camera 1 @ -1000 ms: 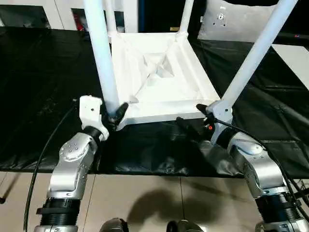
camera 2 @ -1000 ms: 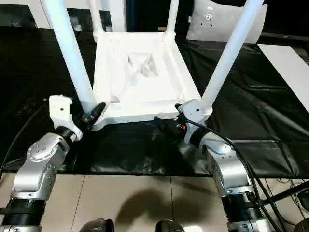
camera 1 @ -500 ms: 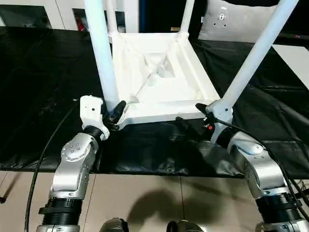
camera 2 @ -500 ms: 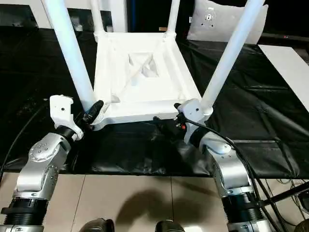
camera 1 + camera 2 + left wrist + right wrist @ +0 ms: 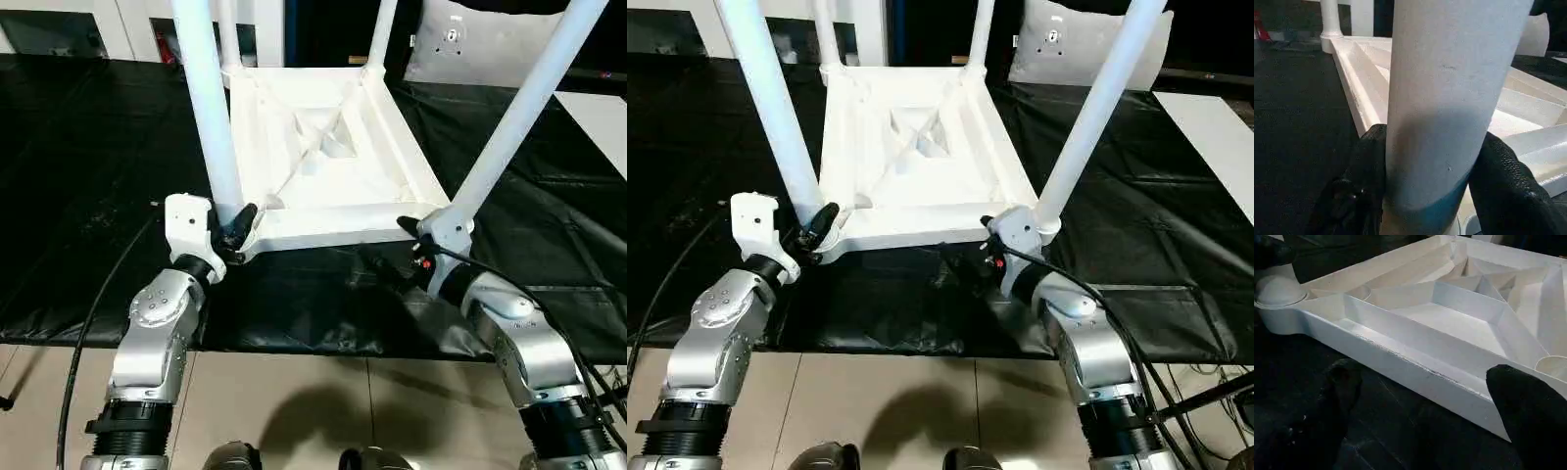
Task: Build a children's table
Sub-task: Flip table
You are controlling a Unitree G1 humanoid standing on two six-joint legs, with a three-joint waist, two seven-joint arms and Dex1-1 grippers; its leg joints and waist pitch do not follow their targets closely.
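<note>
Gripping near leg (image 5: 1444, 98), left hand (image 5: 238, 228)

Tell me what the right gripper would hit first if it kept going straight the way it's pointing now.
Most likely the near side rail of the upturned table top. The right gripper is open and aimed at that rail, with black sheet under the gap; depth is hard to judge.
</note>
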